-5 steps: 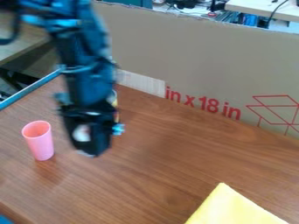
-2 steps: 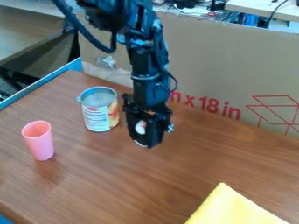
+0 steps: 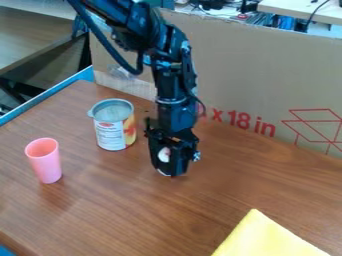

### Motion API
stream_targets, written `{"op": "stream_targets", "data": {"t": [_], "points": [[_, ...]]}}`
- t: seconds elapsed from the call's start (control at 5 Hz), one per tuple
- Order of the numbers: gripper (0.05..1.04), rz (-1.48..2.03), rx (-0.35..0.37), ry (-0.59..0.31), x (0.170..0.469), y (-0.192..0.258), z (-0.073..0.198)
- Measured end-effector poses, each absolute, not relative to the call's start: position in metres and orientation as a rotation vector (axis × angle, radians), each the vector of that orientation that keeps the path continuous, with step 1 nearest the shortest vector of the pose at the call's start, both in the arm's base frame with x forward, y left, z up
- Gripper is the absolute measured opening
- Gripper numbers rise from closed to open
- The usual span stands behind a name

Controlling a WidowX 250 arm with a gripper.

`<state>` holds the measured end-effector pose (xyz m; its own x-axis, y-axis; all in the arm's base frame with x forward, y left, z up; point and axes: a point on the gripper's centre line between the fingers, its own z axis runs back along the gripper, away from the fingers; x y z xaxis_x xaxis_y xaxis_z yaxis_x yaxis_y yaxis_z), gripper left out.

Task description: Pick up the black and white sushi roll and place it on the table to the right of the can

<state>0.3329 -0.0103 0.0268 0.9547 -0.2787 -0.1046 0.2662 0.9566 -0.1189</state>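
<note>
The black gripper (image 3: 172, 172) hangs from the arm near the middle of the wooden table, low over its surface; I cannot tell whether it touches the wood. A whitish patch shows on its front. Just left of it stands an upright open can (image 3: 112, 131) with a white, red and yellow label, apart from the gripper. Farther left and closer to the camera is an upright pink cup (image 3: 46, 164). A yellow cloth (image 3: 264, 237) lies flat at the lower right, cut off by the bottom edge of the view.
A cardboard panel (image 3: 260, 80) with red print stands along the table's back side. Blue edging (image 3: 43, 97) runs along the table's left side. Beyond it is another wooden surface (image 3: 33, 37). A small blue thing (image 3: 6, 251) shows at the bottom left corner.
The gripper has moved right from beside the cup, then slightly lower in the view, uncovering the can. The can, cup and cloth look unmoved.
</note>
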Motion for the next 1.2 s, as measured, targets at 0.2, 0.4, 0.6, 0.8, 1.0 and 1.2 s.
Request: {"op": "stream_targets", "data": {"t": [0.2, 0.4, 0.6, 0.8, 1.0, 1.2], "points": [[0.6, -0.255, -0.074, 0.099, 0.337, -0.013, 0.026], [0.643, -0.25, -0.078, 0.084, 0.339, -0.015, 0.025], [0.938, -0.249, -0.106, 0.064, 0.338, -0.019, 0.025], [1.007, -0.24, -0.137, 0.052, 0.332, -0.024, 0.03], [1.003, -0.206, -0.096, -0.026, 0.325, -0.019, 0.059], [1.003, -0.159, -0.008, -0.03, 0.304, -0.005, 0.088]]}}
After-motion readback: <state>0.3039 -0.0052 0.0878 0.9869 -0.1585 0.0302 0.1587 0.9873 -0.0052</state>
